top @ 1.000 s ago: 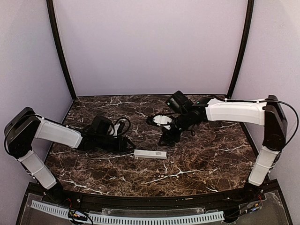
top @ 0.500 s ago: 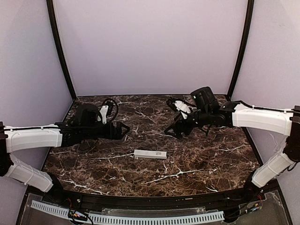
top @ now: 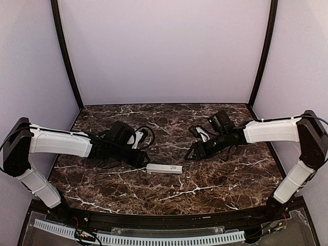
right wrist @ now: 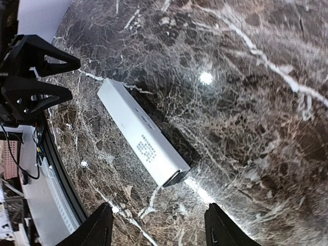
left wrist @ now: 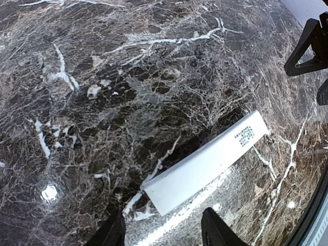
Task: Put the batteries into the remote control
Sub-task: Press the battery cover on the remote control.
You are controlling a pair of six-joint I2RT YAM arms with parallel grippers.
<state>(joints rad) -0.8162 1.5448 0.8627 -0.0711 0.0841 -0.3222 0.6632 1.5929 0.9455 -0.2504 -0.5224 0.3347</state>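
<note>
lying on marble table [top: 215, 179], white remote [top: 164, 168], dot-grid patch [left wrist: 245, 135]

The slim white remote control [top: 164, 168] lies flat on the table [top: 215, 182], near its front-middle, dotted patch facing up.

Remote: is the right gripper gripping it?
No, the remote lies flat on the table, apart from the open right gripper.
</note>
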